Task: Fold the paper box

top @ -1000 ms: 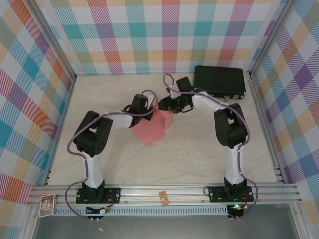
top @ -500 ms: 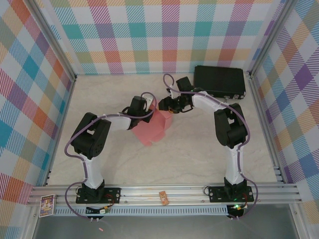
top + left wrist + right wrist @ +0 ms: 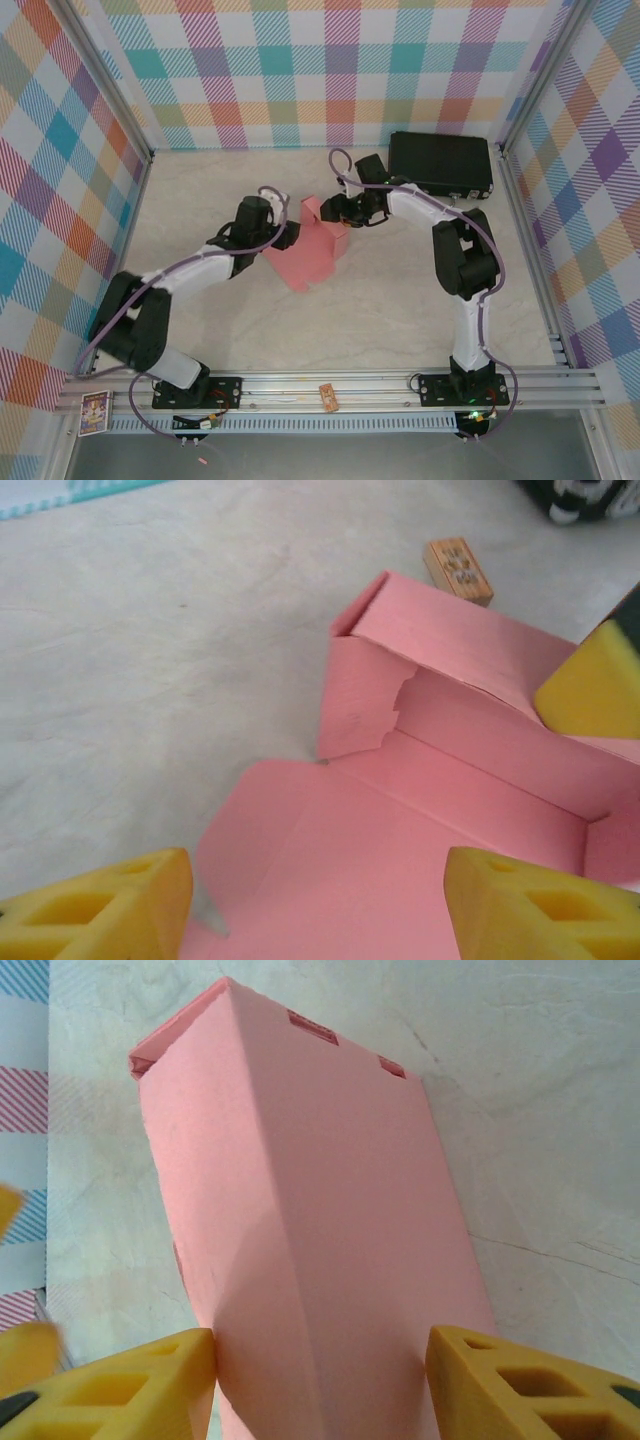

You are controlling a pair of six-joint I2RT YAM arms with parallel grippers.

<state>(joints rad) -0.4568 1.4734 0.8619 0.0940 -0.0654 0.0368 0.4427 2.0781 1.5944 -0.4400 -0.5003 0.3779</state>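
The paper box point(image 3: 310, 255) lies in the middle of the table point(image 3: 400, 300). The left gripper point(image 3: 283, 238) has just spread its fingers and drawn back from the box's left edge, leaving only the right gripper point(image 3: 335, 210) clamped on the far end, so that fold looks ready for a fresh grip. The left wrist view shows the open inside, a flat flap and a wooden block point(image 3: 458, 570) just beyond, while the right wrist view shows the creased outer face.

In the top view, the paper box point(image 3: 308, 255) is lying at the centre of the table point(image 3: 400, 300). The left gripper point(image 3: 287, 236) is sitting at its left edge and the right gripper point(image 3: 330, 211) at its upper right corner. The case point(image 3: 440, 163) is resting in the upper right, behind the box. The small block point(image 3: 327, 397) is lying at bottom centre, between the arm bases.
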